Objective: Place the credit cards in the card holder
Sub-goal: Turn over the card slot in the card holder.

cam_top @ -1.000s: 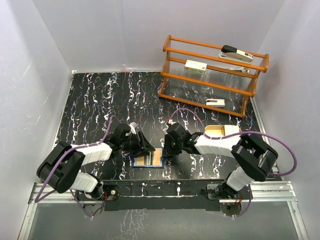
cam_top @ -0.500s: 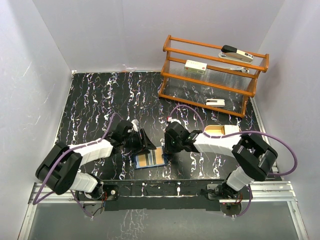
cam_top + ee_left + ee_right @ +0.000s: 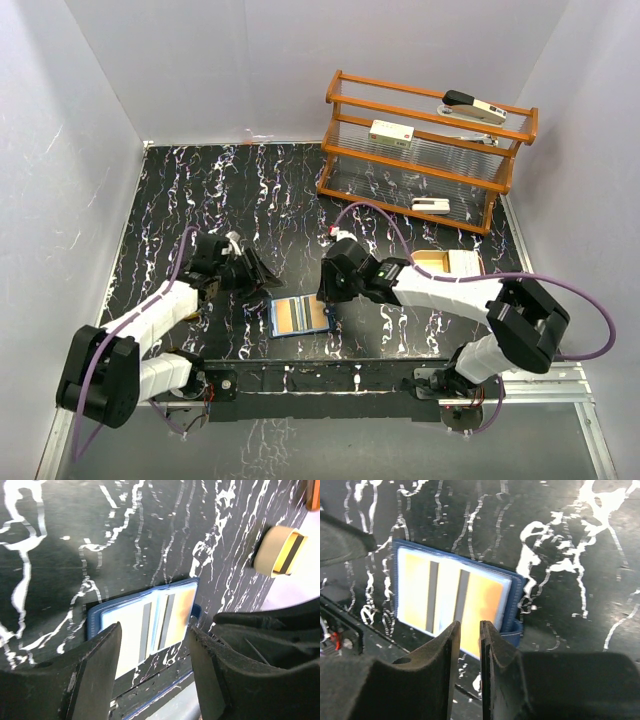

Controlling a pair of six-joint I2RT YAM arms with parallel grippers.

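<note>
Calling this well along, not closed out. Working on a black marbled worktop (image 3: pixel 200 200), with a wooden rack (image 3: pixel 420 185) at the back right carrying white block devices (image 3: pixel 390 130); ignoring those as off-task. Seeing the left gripper (image 3: pixel 155 630) off to the left of the wallet, jaws spread, nothing between them. Seeing the right gripper (image 3: pixel 470 627) hanging over the wallet's right edge, jaws narrowly parted to a thin slit, nothing visible in the slit; cannot tell whether touching the wallet. Noting a beige tray (image 3: pixel 470 258) beside the right forearm, well apart from the wallet, with something tan-orange and dark-striped inside in the left wrist view; probably one more card, too blurred to confirm. Finding the card holder (image 3: pixel 300 315) open flat, inside face up, near the front edge of the worktop between the two grippers. Counting two credit cards (image 3: pixel 480 602) there: pale-to-orange panels with grey stripes, one per half, both inside the blue border. Cannot tell whether properly tucked into pockets or just lying on top. Left to do, as a judgement: check seating of those two, then fetch whatever sits in the tray if it proves to be a card.
</note>
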